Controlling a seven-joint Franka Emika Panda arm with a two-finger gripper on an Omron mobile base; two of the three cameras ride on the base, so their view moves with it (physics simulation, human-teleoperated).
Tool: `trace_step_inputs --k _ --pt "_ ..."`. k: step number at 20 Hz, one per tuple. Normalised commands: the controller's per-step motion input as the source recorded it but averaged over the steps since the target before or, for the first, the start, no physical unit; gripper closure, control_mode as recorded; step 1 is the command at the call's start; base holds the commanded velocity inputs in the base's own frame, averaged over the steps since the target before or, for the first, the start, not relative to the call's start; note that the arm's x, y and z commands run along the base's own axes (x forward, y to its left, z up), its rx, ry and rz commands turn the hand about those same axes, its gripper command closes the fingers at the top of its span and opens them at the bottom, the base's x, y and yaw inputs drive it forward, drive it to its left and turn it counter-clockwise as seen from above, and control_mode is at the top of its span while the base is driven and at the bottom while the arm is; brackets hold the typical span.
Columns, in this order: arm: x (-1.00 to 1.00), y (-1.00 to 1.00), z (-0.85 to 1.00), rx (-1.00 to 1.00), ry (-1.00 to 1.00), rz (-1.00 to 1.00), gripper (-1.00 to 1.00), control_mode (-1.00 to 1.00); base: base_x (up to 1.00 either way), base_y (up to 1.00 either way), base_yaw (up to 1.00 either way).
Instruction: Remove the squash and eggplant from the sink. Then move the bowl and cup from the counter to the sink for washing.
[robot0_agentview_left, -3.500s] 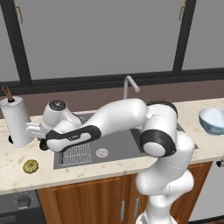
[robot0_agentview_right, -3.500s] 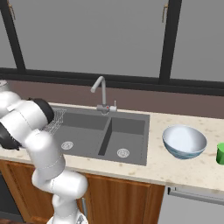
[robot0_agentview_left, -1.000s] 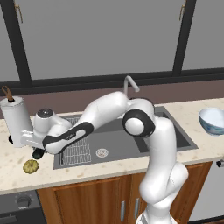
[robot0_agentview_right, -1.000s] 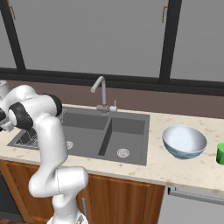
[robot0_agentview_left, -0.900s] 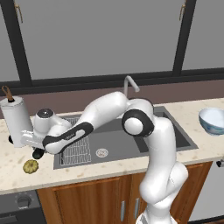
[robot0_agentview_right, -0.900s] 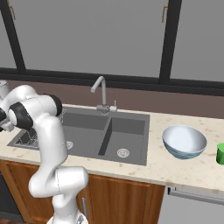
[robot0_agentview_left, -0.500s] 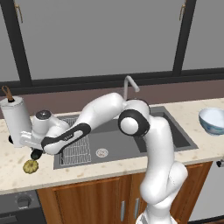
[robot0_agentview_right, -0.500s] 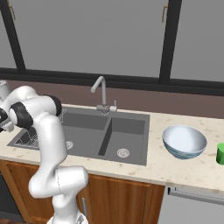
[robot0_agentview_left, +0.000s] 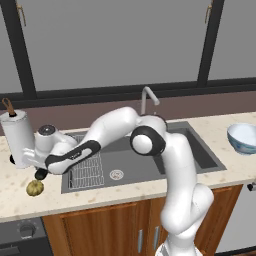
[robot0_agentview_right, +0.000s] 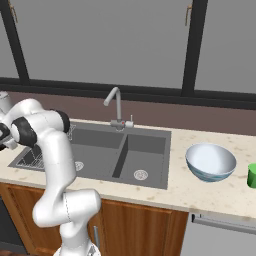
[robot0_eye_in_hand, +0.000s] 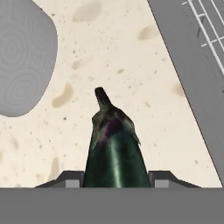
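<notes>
With the squash (robot0_agentview_left: 34, 187) already out on the desk (robot0_agentview_left: 15, 200) left of the sink (robot0_agentview_left: 200, 155), my tool (robot0_agentview_left: 40, 174) gripped the eggplant (robot0_eye_in_hand: 114, 153) just above that desk, while bowl (robot0_agentview_right: 210, 162) and cup (robot0_agentview_right: 251, 175) waited unmoved.

A near-black, glossy green-tinged eggplant (robot0_eye_in_hand: 114, 157) is seen against the beige speckled counter (robot0_eye_in_hand: 131, 78). The sink (robot0_agentview_right: 130, 150) is dark grey; the squash (robot0_agentview_left: 34, 187) is yellow-brown, the bowl (robot0_agentview_right: 210, 162) white inside.
</notes>
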Motion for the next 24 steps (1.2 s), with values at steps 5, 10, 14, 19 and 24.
trace_step_inputs --k 5,10,14,19,24 --pt "0.04 0.12 -0.14 0.00 0.00 -0.03 1.00 -1.00 0.00 0.00 0.00" --pt "0.00 0.18 -0.18 0.00 0.01 -0.03 1.00 -1.00 0.00 0.00 0.00" --pt "0.01 0.14 -0.21 0.00 0.04 -0.04 1.00 -1.00 0.00 0.00 0.00" --pt "0.00 0.03 -0.19 -0.03 0.05 -0.04 1.00 -1.00 0.00 0.00 0.00" --pt "0.00 0.00 -0.04 0.00 0.00 0.00 1.00 -1.00 0.00 0.00 0.00"
